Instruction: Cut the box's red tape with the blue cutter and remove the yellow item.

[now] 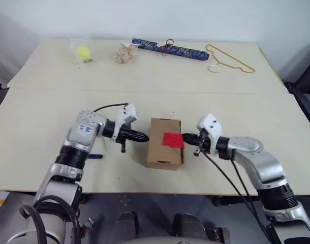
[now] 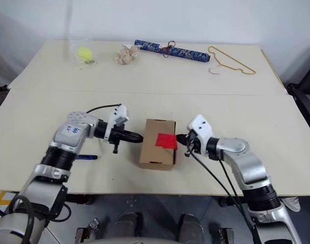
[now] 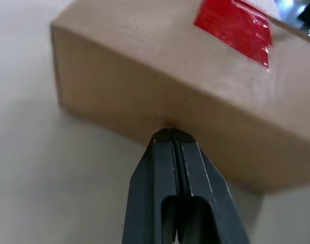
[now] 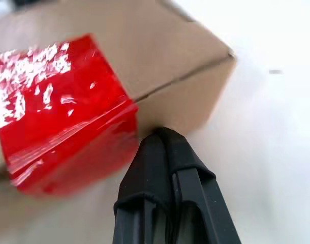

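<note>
The brown box (image 1: pixel 164 150) lies flaps closed at the middle of the near table, with the red tape (image 1: pixel 173 140) over its right top edge. My left gripper (image 1: pixel 145 137) is shut and empty, its tips pressed against the box's left side (image 3: pixel 145 101). From the other side my right gripper (image 1: pixel 186 137) is shut too, with its tips at the box's right wall just beside the red tape (image 4: pixel 63 132). The blue cutter (image 2: pixel 86 157) lies on the table behind my left forearm, partly hidden. The yellow item is in plain view.
Along the far table lie a yellow-green ball in a clear bag (image 1: pixel 84 52), a bag of wooden pieces (image 1: pixel 125 52), a dark blue patterned roll (image 1: pixel 169 49) and a wire hanger (image 1: pixel 229 58). The table's front edge (image 1: pixel 160 192) runs just below the box.
</note>
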Robot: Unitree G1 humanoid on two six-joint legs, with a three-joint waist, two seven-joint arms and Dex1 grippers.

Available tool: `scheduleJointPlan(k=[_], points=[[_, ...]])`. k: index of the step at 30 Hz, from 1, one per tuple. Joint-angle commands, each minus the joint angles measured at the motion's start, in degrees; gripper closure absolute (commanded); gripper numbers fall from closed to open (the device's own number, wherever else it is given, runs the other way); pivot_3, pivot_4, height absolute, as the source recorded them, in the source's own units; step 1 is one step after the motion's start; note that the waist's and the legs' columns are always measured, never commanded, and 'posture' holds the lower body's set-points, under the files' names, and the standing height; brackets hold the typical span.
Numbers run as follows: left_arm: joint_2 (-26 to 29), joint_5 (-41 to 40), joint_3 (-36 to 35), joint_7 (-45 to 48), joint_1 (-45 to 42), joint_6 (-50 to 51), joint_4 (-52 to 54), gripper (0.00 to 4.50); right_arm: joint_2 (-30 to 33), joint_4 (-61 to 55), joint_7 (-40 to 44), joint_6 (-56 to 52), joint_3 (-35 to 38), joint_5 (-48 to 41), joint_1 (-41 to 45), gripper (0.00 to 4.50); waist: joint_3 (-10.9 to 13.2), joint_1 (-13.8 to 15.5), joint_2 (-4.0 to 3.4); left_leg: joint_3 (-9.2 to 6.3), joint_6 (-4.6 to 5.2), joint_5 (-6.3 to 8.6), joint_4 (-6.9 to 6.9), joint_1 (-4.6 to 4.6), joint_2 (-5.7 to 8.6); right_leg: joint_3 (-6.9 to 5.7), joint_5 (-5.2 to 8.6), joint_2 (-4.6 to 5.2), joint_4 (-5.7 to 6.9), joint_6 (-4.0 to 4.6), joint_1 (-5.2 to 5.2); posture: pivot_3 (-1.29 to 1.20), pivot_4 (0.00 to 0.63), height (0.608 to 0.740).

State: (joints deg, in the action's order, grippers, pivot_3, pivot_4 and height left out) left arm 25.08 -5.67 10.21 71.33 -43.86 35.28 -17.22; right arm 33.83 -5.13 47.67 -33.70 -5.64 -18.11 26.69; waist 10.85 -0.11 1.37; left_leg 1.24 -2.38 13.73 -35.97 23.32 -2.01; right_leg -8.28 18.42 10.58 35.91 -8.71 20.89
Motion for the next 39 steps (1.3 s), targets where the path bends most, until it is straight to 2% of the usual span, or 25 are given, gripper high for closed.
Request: scheduleJointPlan(k=[1, 11, 14, 17, 20, 22, 25, 31, 35, 37, 39], points=[[-3.32, -2.18, -0.27, -5.68, 1.22, 3.93, 5.31, 4.48, 0.22, 3.31, 3.01, 1.27, 0.58, -0.77, 3.69, 4.50, 0.00, -0.07, -0.01, 0.03, 0.00, 0.00, 0.00, -0.01, 0.00, 0.02, 0.00, 0.00, 0.00, 0.00, 0.00, 0.00, 0.150, 0.740], [-11.13, -3.48, 0.24, -16.67, 3.83, 8.17, 10.43, 4.48, -1.19, 23.75, 5.74, 12.20, -2.77, 8.06, 14.38, 4.50, 0.00, 0.22, -0.01, 0.27, 0.06, 0.03, -0.10, -0.04, 0.02, 0.39, -0.08, 0.00, 0.00, -0.12, 0.09, 0.00, 0.150, 0.740], [-10.86, -3.30, 0.19, -18.06, 4.62, 6.12, 11.82, 4.48, 1.01, 26.15, 7.42, 14.72, -1.16, 8.75, 15.24, 4.50, 0.00, 0.24, -0.01, 0.30, 0.08, 0.04, -0.10, -0.03, 0.04, 0.42, -0.10, 0.01, -0.04, -0.15, 0.09, 0.00, 0.150, 0.740], [-8.24, -3.95, -0.76, -16.91, 4.73, 4.34, 14.02, 4.48, 3.20, 25.97, 8.85, 16.63, 0.76, 8.37, 15.01, 4.50, 0.01, 0.08, -0.01, 0.42, 0.08, 0.04, -0.08, -0.02, 0.03, 0.54, -0.11, 0.00, -0.04, -0.17, 0.19, 0.00, 0.150, 0.740], [4.70, -2.21, -0.18, -8.52, 3.67, -0.59, 16.90, 4.48, 7.41, 21.43, 12.71, 16.42, 6.04, 3.77, 13.05, 4.50, 0.06, -0.28, -0.09, 0.54, 0.07, 0.04, -0.03, 0.02, 0.00, 0.67, -0.12, -0.01, -0.01, -0.15, 0.39, 0.00, 0.150, 0.740], [9.27, -4.55, -3.73, -6.73, 2.79, -3.04, 16.33, 4.10, 9.54, 17.23, 14.85, 13.63, 9.67, -0.45, 10.98, 4.50, 0.12, -0.27, -0.18, 0.76, 0.07, 0.04, 0.09, -0.01, -0.04, 0.86, -0.13, -0.04, 0.02, -0.13, 0.58, 0.00, 0.150, 0.740], [15.95, -9.03, -11.95, -3.36, 5.15, -8.07, 13.78, 3.35, 13.21, 8.83, 20.87, 12.51, 15.01, -7.24, 3.71, 3.87, 0.13, 0.12, -0.18, 0.79, 0.10, 0.11, 0.13, 0.00, -0.05, 0.86, -0.13, -0.04, -0.06, -0.13, 0.57, 0.00, 0.150, 0.740], [26.15, -16.26, -29.23, 3.68, 20.64, -14.28, 7.61, 1.72, 12.02, -3.38, 23.31, 17.95, 25.15, -14.66, -12.29, 2.04, 0.15, -0.13, -0.22, 1.01, 0.16, 0.42, 0.09, -0.07, -0.12, 0.95, -0.15, -0.06, -0.22, -0.19, 0.53, 0.00, 0.150, 0.740], [32.61, -14.41, -37.35, 3.53, 27.40, -25.21, -3.94, 0.53, 8.84, -13.99, 22.12, 16.65, 30.38, -23.96, -20.24, 0.69, 0.23, 0.07, -0.17, 1.03, 0.16, 0.45, 0.08, -0.03, -0.21, 0.96, -0.15, -0.13, -0.23, -0.19, 0.60, 0.00, 0.150, 0.740], [36.08, -13.73, -40.75, 3.48, 29.77, -30.42, -12.40, 0.01, 9.00, -19.57, 20.36, 14.41, 30.69, -26.38, -23.72, 0.64, 0.23, 0.20, -0.17, 1.03, 0.16, 0.47, -0.03, -0.04, -0.24, 0.96, -0.15, -0.14, -0.21, -0.18, 0.57, 0.00, 0.150, 0.740], [39.93, -12.65, -42.63, 4.60, 32.80, -34.87, -21.07, 0.00, 8.80, -24.47, 19.54, 13.63, 30.66, -28.49, -26.63, 0.46, 0.22, 0.10, -0.16, 1.06, 0.16, 0.52, -0.05, -0.04, -0.27, 0.98, -0.16, -0.14, -0.33, -0.18, 0.58, 0.00, 0.150, 0.740]])
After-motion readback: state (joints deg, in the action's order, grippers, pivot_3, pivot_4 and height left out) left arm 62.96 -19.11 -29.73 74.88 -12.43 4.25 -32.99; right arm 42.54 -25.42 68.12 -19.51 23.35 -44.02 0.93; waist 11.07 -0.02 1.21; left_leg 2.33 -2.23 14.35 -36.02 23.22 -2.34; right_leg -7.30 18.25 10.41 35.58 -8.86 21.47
